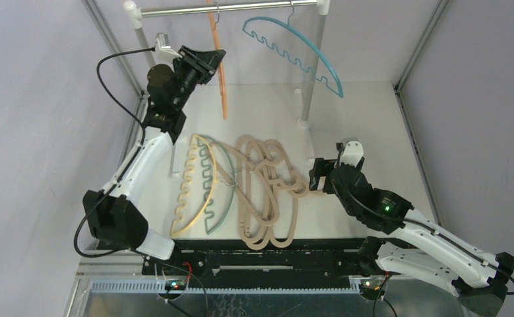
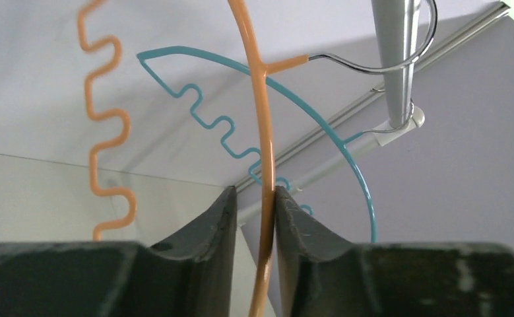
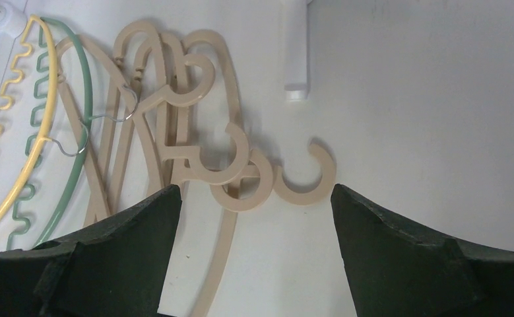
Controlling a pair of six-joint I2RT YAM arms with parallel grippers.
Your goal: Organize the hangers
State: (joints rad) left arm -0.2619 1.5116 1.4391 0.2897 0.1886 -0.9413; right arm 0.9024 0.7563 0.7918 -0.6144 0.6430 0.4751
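Left tool (image 2: 254, 198) clenched on orange hanger (image 2: 262, 132) hooked on rail (image 2: 399, 59), beside blue hanger (image 1: 300, 53). Right tool (image 3: 254, 198) released above beige hangers (image 3: 175, 112) on table (image 3: 425, 119).

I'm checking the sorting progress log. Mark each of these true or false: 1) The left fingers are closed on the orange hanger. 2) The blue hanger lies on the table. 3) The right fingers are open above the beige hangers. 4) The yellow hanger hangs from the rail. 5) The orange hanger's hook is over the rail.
1) True: the left gripper pinches the orange hanger.
2) False: the blue hanger hangs from the rail.
3) True: the right gripper is spread wide over the beige hangers.
4) False: the yellow hanger lies on the table.
5) True.
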